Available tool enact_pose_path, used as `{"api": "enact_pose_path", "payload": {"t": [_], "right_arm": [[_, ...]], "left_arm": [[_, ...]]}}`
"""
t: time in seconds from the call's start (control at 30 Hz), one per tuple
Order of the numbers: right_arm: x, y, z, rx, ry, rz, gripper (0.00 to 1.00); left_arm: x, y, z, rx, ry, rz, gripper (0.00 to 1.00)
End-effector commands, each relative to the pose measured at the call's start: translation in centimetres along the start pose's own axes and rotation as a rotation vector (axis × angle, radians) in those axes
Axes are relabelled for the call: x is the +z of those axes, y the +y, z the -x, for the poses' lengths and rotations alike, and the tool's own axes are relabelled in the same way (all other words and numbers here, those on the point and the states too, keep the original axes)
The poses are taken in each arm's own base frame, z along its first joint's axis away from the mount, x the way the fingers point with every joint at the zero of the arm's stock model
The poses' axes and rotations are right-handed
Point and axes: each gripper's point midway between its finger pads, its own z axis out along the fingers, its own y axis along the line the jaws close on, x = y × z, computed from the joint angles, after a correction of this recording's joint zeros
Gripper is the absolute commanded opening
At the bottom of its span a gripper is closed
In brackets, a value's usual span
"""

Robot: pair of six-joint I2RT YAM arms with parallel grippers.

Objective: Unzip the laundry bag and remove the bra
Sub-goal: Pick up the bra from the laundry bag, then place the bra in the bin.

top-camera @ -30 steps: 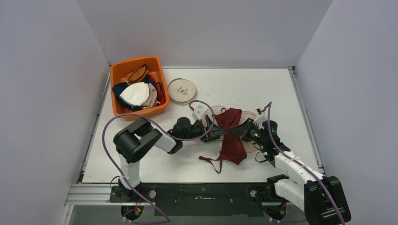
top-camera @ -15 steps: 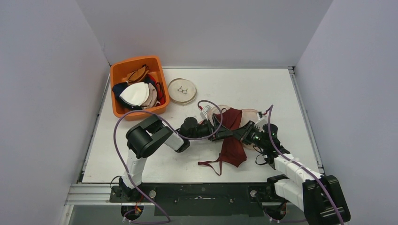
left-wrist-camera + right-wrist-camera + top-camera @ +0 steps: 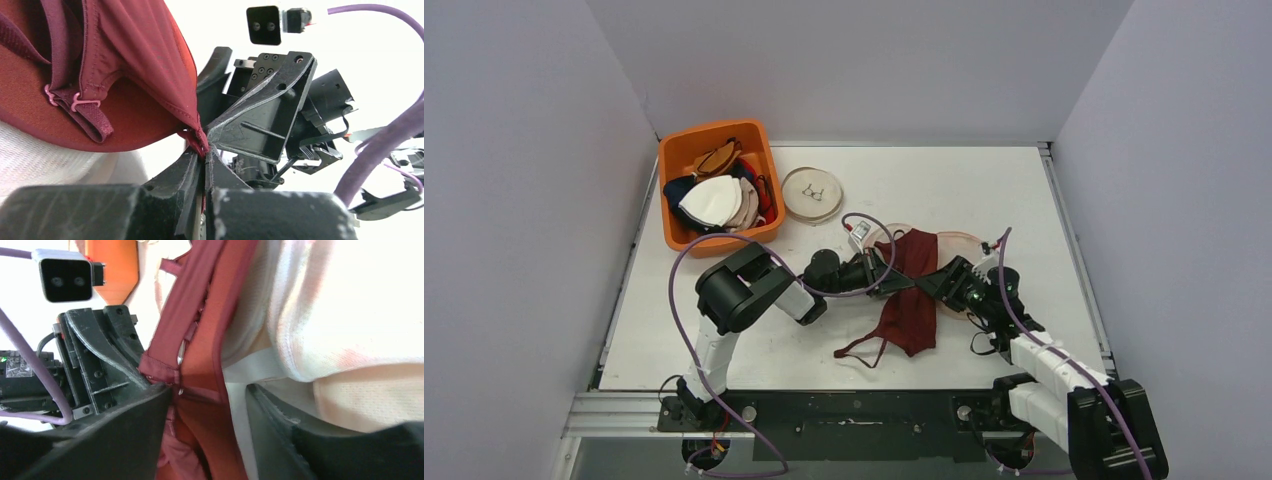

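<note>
The maroon bra (image 3: pixel 911 295) lies draped over the pale round mesh laundry bag (image 3: pixel 959 245) at mid-table, its straps trailing toward the front edge. My left gripper (image 3: pixel 894 284) reaches in from the left and is shut on a pinched edge of the bra (image 3: pixel 125 75), at its fingertips (image 3: pixel 204 152). My right gripper (image 3: pixel 940 284) faces it from the right. In the right wrist view this gripper (image 3: pixel 210 400) stands open, with bra fabric (image 3: pixel 200 355) and the white bag mesh (image 3: pixel 340 315) lying between its spread fingers. I see no zip.
An orange bin (image 3: pixel 674 160) full of garments sits at the back left. A round beige laundry bag lies beside it. The left arm's purple cable (image 3: pixel 686 262) loops over the table. Walls enclose the left, right and back sides.
My left gripper moved right and shut on the bra's edge. My right gripper opened and released its grip. The bra's lower part and straps slid slightly left.
</note>
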Motion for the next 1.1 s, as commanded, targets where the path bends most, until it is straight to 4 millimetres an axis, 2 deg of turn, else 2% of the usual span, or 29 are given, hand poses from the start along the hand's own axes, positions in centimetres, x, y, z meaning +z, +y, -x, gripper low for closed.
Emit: {"api": "enact_pose_path", "payload": {"t": [0.0,0.13,0.23,0.4,0.6,0.7,0.8,0.97,1.07], "right_arm": [[-1.0,3.1,-0.2,-0.101,0.032,0.115,0.71],[-2.0,3.5,-0.2,-0.177,0.063,0.081,0.99],[-3.2,4.6,1.1,-0.247,0.028,0.054,0.90],[-6.1,8.4,3.8,-0.344,-0.057,0.065,0.90],[-8.9,13.4,7.3,-0.367,-0.161,0.096,0.90],[-9.8,15.9,8.7,-0.381,-0.207,0.139,0.90],[-10.1,16.9,9.4,-0.396,-0.234,0.148,0.90],[-9.9,16.8,9.5,-0.396,-0.256,0.150,0.90],[-9.5,15.9,8.9,-0.378,-0.245,0.149,0.90]], "left_arm": [[0.5,-1.8,0.6,0.048,-0.016,-0.073,0.00],[0.2,-2.5,1.0,0.058,-0.028,-0.077,0.00],[-0.1,-3.2,1.2,0.090,-0.033,-0.059,0.00],[-1.0,-5.5,2.1,0.187,-0.049,0.024,0.00],[-2.6,-8.2,3.8,0.333,-0.062,0.195,0.00],[-4.1,-10.8,5.2,0.414,-0.104,0.248,0.00],[-5.8,-14.2,6.8,0.511,-0.151,0.293,0.00],[-9.1,-19.8,9.9,0.632,-0.222,0.357,0.00],[-11.7,-22.3,12.8,0.669,-0.279,0.400,0.00]]}}
